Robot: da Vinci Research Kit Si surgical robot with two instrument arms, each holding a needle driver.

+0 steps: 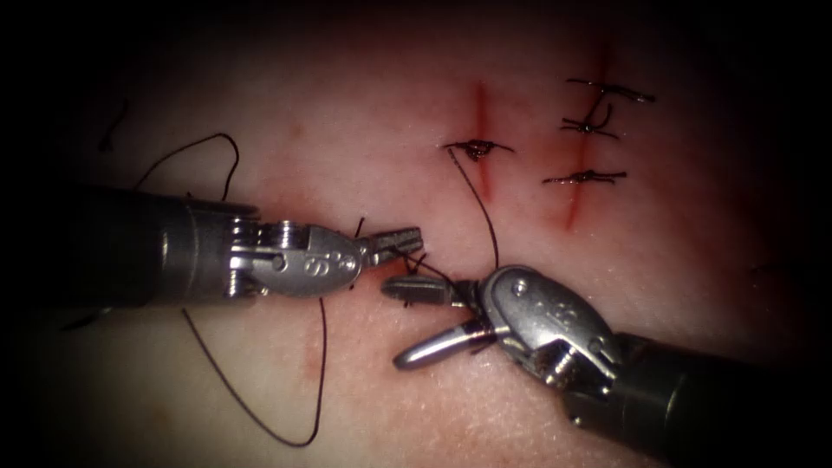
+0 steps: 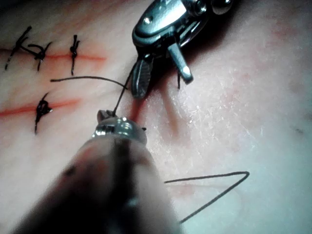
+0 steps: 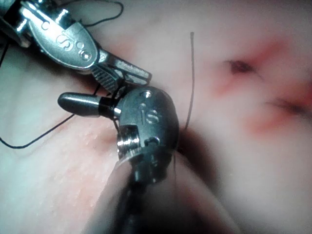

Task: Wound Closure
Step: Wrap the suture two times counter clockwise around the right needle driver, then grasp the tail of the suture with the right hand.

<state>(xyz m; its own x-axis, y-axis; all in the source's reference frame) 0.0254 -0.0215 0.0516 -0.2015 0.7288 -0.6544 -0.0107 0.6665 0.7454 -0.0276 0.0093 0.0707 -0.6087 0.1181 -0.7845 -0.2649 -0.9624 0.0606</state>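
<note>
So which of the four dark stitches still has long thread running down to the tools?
None of them; the long thread by the tools ends in a loose tail. All four show only short ends.

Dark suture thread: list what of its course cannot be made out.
- Endoscope view: dark suture thread from its loose end vanishes behind the open right end effector.
- Endoscope view: strands at the shut left end effector, which grips thread, too fine to trace.
- Left wrist view: its loop passes behind the blurred left shaft.
</note>
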